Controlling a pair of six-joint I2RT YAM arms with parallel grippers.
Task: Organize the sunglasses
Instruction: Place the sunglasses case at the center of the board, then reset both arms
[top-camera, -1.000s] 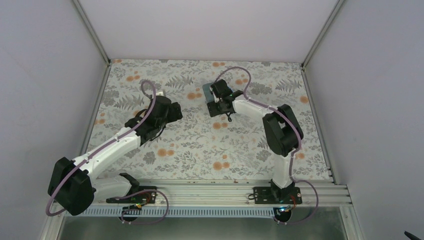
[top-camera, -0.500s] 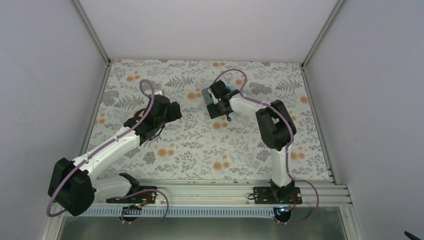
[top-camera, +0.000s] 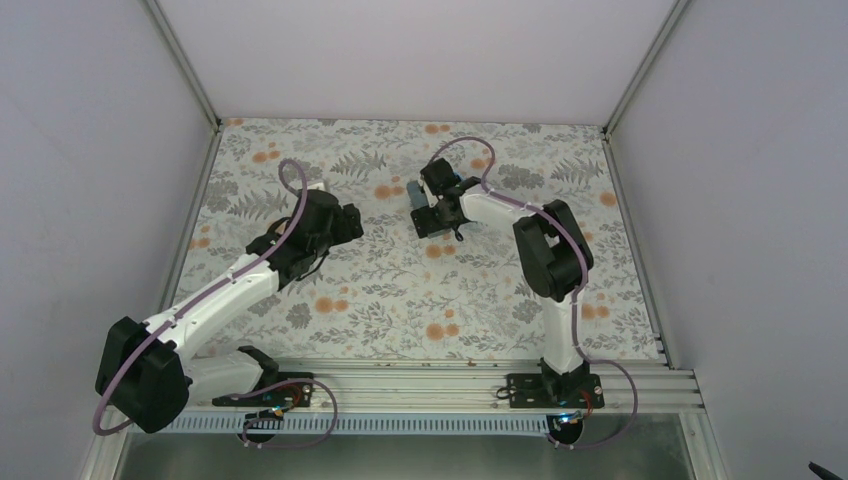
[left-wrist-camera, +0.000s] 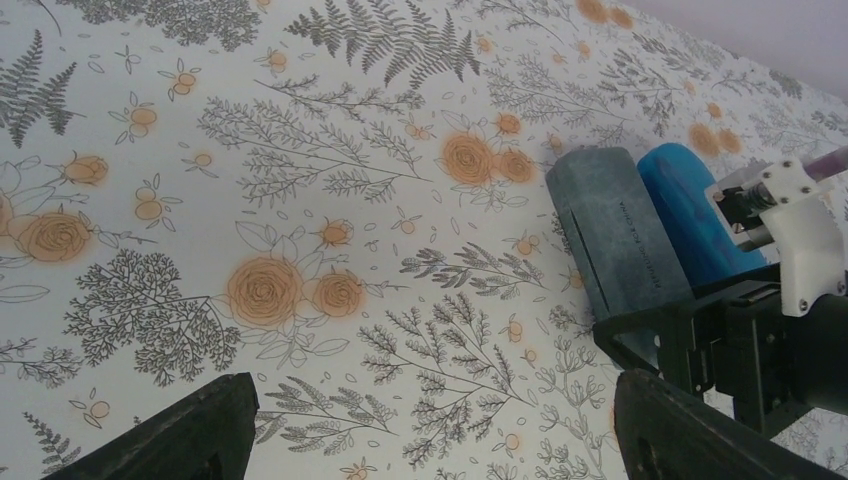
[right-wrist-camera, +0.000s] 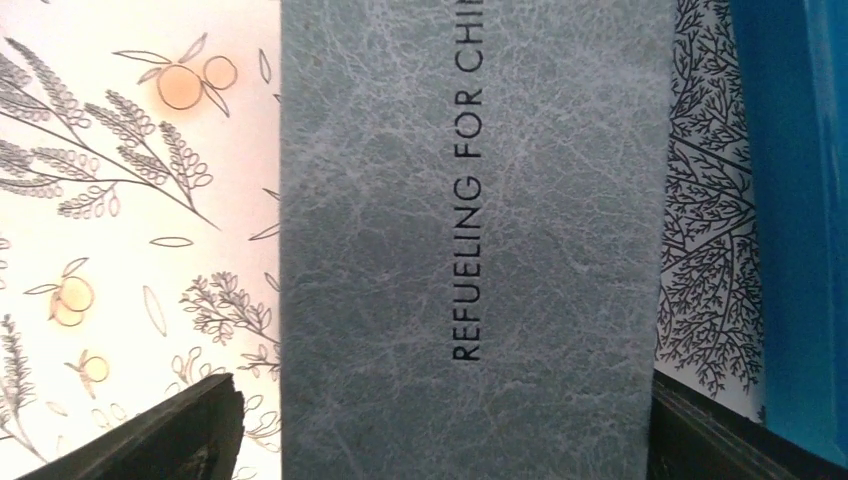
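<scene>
Surroundings: plain pale walls (top-camera: 400, 60) boxing in a desk (top-camera: 400, 300) under floral cloth.
Cases: grey case (right-wrist-camera: 460, 250) and blue case (left-wrist-camera: 690, 210) lying shut, side by side, toward 12 o'clock of the desk's middle; blue at the grey's 3 o'clock in the right wrist view.
Right pincer (right-wrist-camera: 440, 425): spread, straddling the grey case's near end without pinching it; probably set there to square the case against its neighbour.
Left pincer (left-wrist-camera: 440, 425): spread, pinching nothing, hovering toward 9 o'clock, facing the cases, apparently kept clear of the other arm.
Sunglasses: nowhere in view; perhaps inside the shut cases, impossible to confirm.
</scene>
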